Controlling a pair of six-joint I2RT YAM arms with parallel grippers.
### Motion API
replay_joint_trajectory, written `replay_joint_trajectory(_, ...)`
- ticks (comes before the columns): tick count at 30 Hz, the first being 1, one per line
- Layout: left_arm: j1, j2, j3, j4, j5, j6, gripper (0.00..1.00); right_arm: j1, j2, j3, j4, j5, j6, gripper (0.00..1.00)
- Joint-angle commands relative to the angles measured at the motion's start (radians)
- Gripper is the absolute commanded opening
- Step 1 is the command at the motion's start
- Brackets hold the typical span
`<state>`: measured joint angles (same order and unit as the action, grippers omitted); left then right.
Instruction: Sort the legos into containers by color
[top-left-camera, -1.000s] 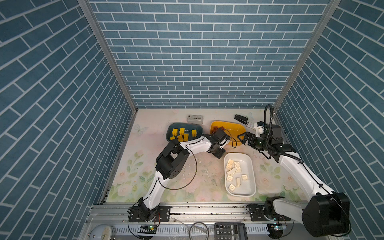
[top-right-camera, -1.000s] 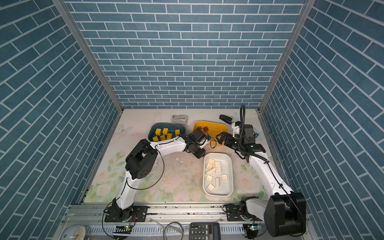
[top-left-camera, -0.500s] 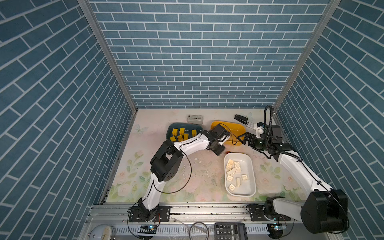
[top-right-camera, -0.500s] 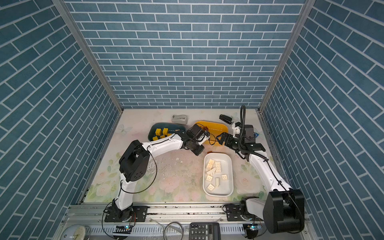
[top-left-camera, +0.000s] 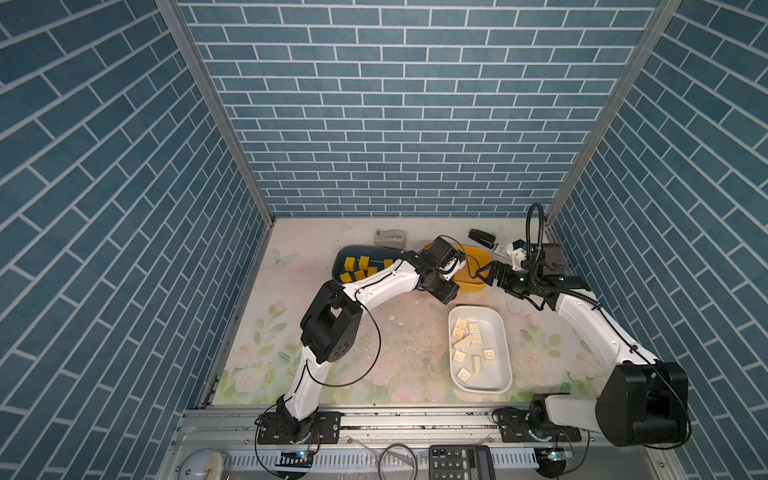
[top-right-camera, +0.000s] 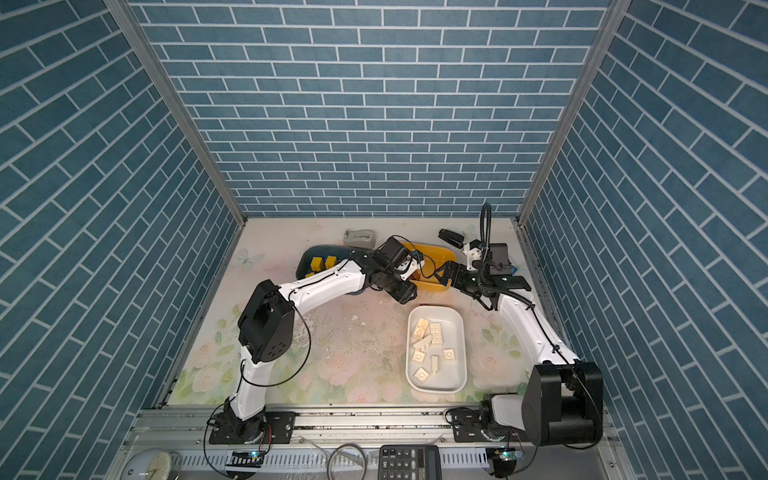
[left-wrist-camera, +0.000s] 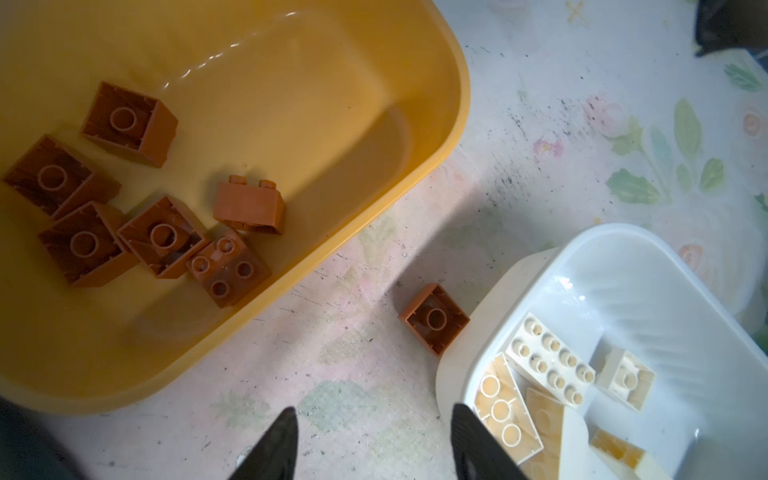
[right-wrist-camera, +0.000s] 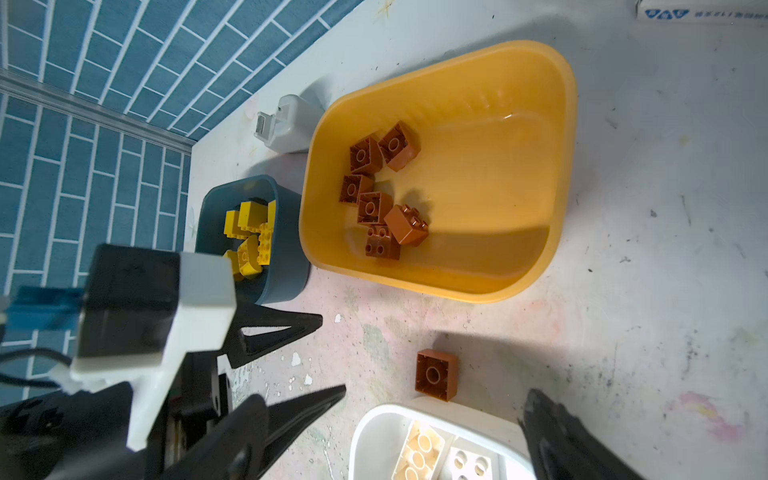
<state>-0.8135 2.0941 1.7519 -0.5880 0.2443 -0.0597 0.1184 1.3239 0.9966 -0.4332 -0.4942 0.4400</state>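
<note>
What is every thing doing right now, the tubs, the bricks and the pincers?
Yellow tub, holds six brown bricks.
White tub, holds cream bricks.
Blue tub, holds yellow bricks.
Loose brown brick, upside down on the table beside the white tub.
Left pincer, open, empty.
Right pincer, open, empty.

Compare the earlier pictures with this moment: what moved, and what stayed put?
The left tool opened wider, holding nothing, while its arm's elbow swung leftward. The right tool barely moved. The blue tub, white tub and sorted bricks stayed put.
</note>
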Motion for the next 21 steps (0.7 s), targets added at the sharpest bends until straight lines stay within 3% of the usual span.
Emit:
replay_joint_trajectory(1,0.030,-0.074,-0.058,-0.024,0.060,-0.041,0.74,0.000,0.053,0.060,-0.155,-0.007,-0.097,0.94)
replay_joint_trajectory(4,0.074,-0.165,-0.157,0.007,0.123,-0.075,0.87,0.019,0.100,0.099,-0.223,0.017,-0.119,0.94)
replay_joint_trajectory(8,0.129,-0.269,-0.256,0.022,0.190,-0.110,0.93,0.057,0.148,0.119,-0.246,0.082,-0.075,0.94)
replay_joint_trajectory(15,0.188,-0.383,-0.345,-0.021,0.214,-0.129,0.95,0.132,0.238,0.133,-0.225,0.236,0.046,0.94)
replay_joint_trajectory(21,0.252,-0.422,-0.388,-0.043,0.249,-0.154,0.95,0.151,0.309,0.185,-0.246,0.258,0.085,0.95)
